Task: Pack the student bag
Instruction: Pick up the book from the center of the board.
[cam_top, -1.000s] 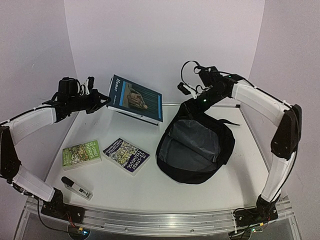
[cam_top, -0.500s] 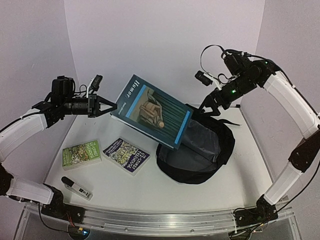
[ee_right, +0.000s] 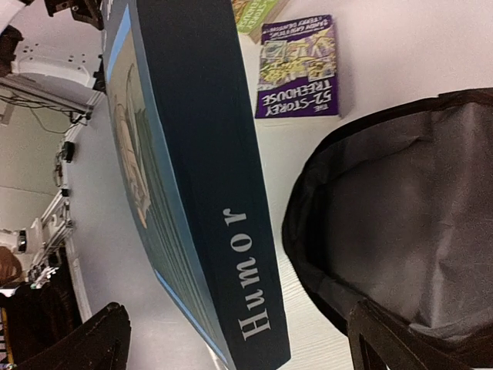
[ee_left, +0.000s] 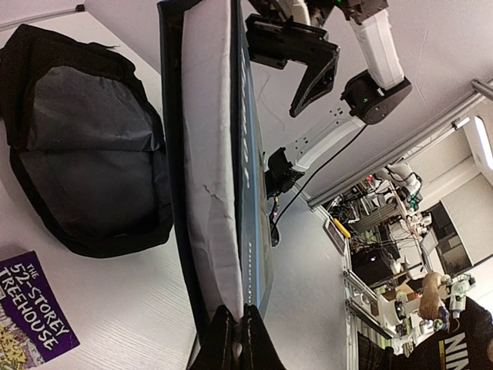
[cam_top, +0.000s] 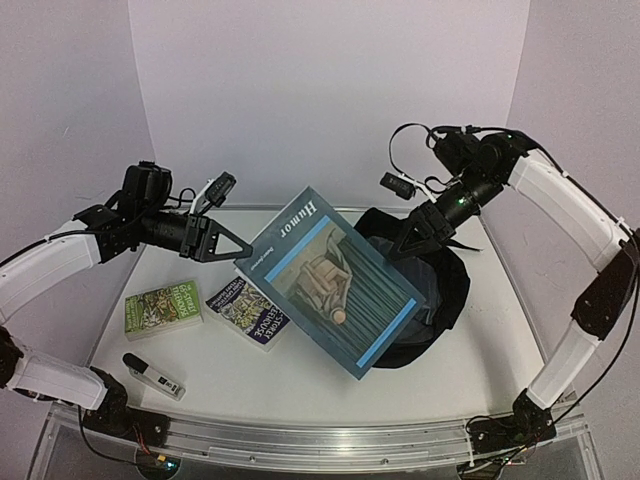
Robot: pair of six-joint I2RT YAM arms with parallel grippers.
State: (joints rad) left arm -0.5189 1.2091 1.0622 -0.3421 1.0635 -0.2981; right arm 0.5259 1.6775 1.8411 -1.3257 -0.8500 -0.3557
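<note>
Student bag [cam_top: 452,290]: black and soft, lying open on the counter [cam_top: 300,385], right under the right end effector [cam_top: 402,248]. Its grey inside shows.
Left end effector [cam_top: 238,256]: its fingers are pressed together on one corner of the blue book [cam_top: 335,285], holding it up in the air.
Blue book: big and tilted, with "Humor" on its spine. It sticks out from the left end effector toward the right one. From above it hides part of the student bag.
Right end effector: its fingers are wide apart and hold nothing. The far edge of the blue book is near it.
Counter: white and smooth, with a metal rail [cam_top: 300,440] along the near edge by the arm bases.
Purple book [cam_top: 250,312]: flat on the counter, below the left end effector.
Green book [cam_top: 162,308]: flat, just beside the purple book, on the side away from the student bag.
Pen-like thing [cam_top: 153,375]: black and white, lying alone, closer to the rail than the left end effector is.
Walls [cam_top: 320,90]: plain and pale, behind the counter and on both sides.
Room: in the left wrist view, a busy workroom [ee_left: 385,231] with cables and gear shows past the counter.
</note>
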